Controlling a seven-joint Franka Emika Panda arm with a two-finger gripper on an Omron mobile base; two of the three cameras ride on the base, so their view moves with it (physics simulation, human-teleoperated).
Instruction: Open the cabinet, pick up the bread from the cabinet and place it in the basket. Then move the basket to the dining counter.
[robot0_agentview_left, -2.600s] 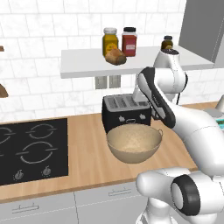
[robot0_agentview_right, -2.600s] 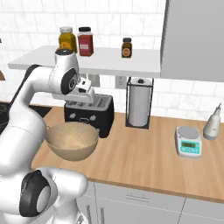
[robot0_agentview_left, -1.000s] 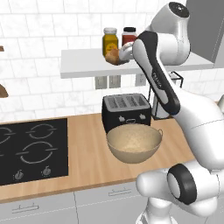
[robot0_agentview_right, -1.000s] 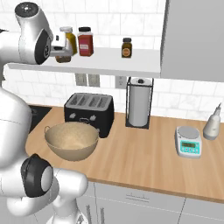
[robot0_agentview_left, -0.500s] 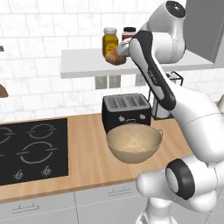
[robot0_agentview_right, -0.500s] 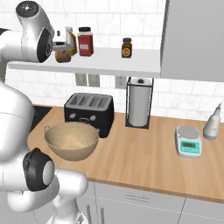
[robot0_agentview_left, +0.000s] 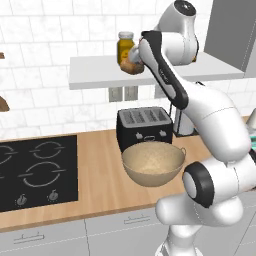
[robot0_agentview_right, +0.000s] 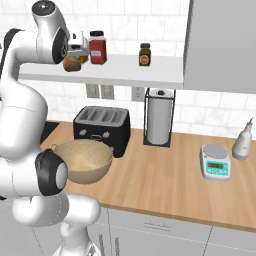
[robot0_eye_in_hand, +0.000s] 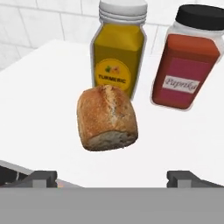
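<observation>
Stretching across the kitchen is the light wood surface (robot0_agentview_right: 165, 175), and the round tan woven basket (robot0_agentview_left: 153, 164) sits on it, just in front of the black toaster (robot0_agentview_right: 101, 122). On the white shelf (robot0_eye_in_hand: 39, 109) above, the small golden-brown bread (robot0_eye_in_hand: 107, 118) lies just in front of the yellow jar (robot0_eye_in_hand: 118, 52). The claw (robot0_eye_in_hand: 111, 177) is spread wide near the bread, holding nothing.

Arm hides paprika jar (robot0_agentview_right: 97, 48) in left view
</observation>
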